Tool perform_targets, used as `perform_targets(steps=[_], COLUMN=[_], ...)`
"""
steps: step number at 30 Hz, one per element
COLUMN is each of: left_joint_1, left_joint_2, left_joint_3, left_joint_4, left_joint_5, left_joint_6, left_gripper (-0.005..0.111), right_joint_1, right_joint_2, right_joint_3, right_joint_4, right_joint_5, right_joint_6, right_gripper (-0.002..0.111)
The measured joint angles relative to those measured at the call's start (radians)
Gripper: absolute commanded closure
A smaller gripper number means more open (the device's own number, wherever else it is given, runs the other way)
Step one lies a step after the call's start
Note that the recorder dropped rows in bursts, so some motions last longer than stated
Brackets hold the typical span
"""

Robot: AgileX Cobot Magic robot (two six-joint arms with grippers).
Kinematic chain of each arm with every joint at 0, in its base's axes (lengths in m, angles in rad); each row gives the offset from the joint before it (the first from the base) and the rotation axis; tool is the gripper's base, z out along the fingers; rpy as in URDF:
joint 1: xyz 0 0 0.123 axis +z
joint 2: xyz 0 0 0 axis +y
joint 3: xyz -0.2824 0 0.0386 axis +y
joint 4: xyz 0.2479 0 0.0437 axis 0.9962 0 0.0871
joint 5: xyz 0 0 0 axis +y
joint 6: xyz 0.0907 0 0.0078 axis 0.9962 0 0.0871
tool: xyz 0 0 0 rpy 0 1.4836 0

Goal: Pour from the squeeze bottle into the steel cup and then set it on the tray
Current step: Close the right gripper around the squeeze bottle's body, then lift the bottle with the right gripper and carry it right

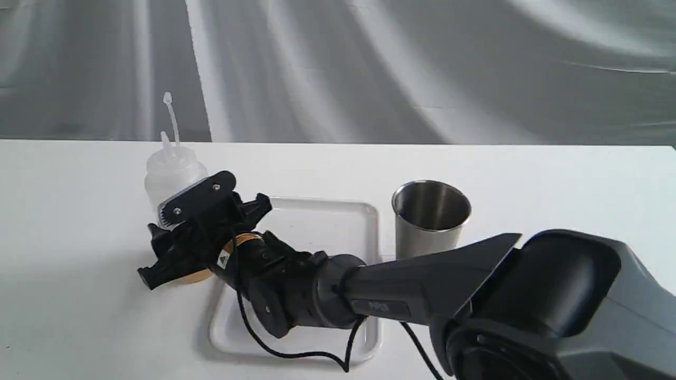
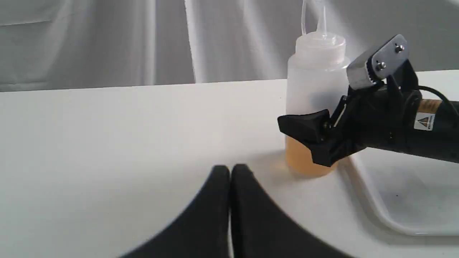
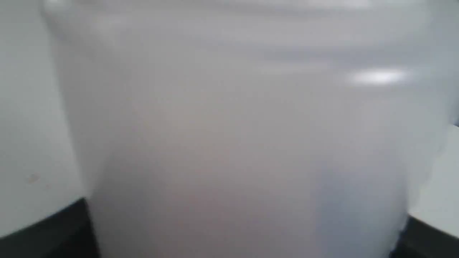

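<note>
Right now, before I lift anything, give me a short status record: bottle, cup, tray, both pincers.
squeeze bottle: upright on the table, just left of the tray; amber liquid low inside; cap strap sticking up
steel cup: upright on the table, right of the tray's far corner
tray: flat between bottle and cup; right arm crosses over it
right pincer: fingers either side of the bottle's lower body; firm grip not confirmable
left pincer: shut, holding nothing
</note>
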Motion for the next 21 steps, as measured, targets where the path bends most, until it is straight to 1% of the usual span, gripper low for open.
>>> perform_targets(steps=[7, 12, 17, 21], left_joint_1=[0.0, 0.0, 0.0, 0.0], left_joint_2=[0.0, 0.0, 0.0, 0.0], left_joint_3=[0.0, 0.0, 0.0, 0.0], left_joint_4=[0.0, 0.0, 0.0, 0.0], left_joint_5=[0.0, 0.0, 0.0, 0.0], left_joint_6=[0.0, 0.0, 0.0, 0.0], left_gripper=[0.107, 0.107, 0.107, 0.107], right_joint_1=[0.0, 0.0, 0.0, 0.0], right_joint_2=[-0.011, -0.067, -0.169, -0.261], right_joint_3=[0.0, 0.002, 0.002, 0.002], right_joint_4=[-0.02, -0.028, -0.098, -0.204], right_joint_5=[0.018, 0.05, 0.089, 0.17], right_joint_6=[-0.011, -0.017, -0.006, 0.083], right_gripper=[0.108, 0.108, 0.108, 0.108])
